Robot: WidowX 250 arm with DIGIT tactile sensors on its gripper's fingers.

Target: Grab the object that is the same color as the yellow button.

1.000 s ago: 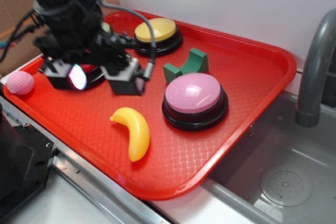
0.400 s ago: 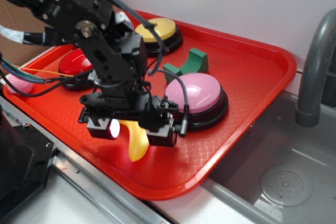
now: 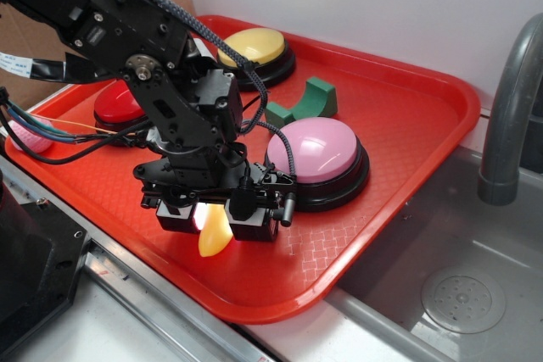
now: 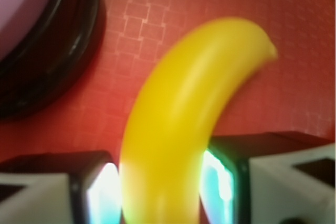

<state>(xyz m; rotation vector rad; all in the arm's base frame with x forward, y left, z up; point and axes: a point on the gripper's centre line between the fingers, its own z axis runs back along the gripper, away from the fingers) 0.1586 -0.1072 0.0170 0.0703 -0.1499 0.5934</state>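
Exterior view: red tray (image 3: 407,116) fills most of the bench, running to its near edge by the sink (image 3: 462,294). Yellow button (image 3: 252,46) sits at the tray's far side, pink button (image 3: 316,152) mid-tray, green arch block (image 3: 301,103) between them. Claw (image 3: 212,214) is down near the tray's front edge, fingers straddling the toy banana (image 3: 215,236); the wrist view shows the banana (image 4: 178,124) between both pads with almost no gap. Cannot tell whether they're actually clamped on it yet. My read: light, rigid, glossy plastic, so likely slippery; the curved taper could squirt out. Best hold is across the thick middle, roughly where the pads sit now. No brands, labels or legible writing anywhere.
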